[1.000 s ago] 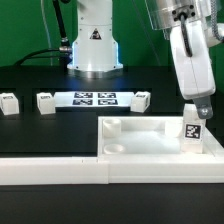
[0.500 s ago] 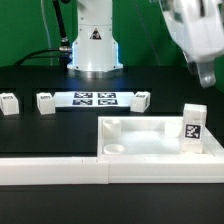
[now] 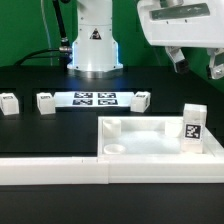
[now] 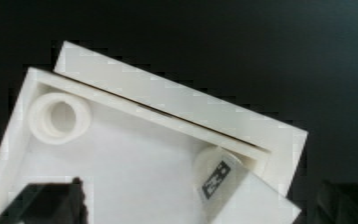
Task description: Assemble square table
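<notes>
Arm [image 3: 186,22] high over square table top [image 3: 150,136], jaws apart, empty, pointing down.

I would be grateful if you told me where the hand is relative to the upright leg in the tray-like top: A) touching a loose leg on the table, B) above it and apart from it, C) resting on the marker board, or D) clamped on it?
B: the hand hangs open above the upright leg with clear space between them. The leg stands alone in a corner of the square top.
</notes>
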Robot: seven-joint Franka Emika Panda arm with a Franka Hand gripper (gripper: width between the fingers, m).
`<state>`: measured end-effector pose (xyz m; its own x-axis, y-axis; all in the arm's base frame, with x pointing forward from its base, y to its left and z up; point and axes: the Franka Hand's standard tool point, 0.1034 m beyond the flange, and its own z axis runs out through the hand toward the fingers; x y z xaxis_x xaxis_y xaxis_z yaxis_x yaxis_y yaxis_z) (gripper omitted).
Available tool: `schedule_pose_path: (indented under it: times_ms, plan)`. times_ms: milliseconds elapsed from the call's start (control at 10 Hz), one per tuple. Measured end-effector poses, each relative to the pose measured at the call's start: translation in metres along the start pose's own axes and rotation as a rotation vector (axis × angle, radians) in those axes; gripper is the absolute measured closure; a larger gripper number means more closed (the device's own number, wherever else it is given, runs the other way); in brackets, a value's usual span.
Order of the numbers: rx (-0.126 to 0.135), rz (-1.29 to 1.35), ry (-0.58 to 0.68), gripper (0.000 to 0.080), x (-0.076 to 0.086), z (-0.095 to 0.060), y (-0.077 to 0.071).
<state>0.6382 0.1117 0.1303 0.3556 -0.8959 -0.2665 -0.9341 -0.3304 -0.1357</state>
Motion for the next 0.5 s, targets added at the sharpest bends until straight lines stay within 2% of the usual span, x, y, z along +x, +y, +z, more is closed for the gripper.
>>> schedule_pose_path:
  times_ms: [100,200,300,400,500]
  plan:
    - [-0.001,-0.091,0.001,0.0151,-0.004,0.005,0.004]
    - [-0.015,-0.201,-0.003,0.0151,-0.01,0.016,0.015]
    - [-0.01,-0.272,0.005,0.0151,-0.01,0.027,0.028]
    - [-0.025,-0.381,0.014,0.0151,-0.009,0.041,0.045]
    - [-0.056,-0.429,0.032,0.0151,-0.018,0.047,0.048]
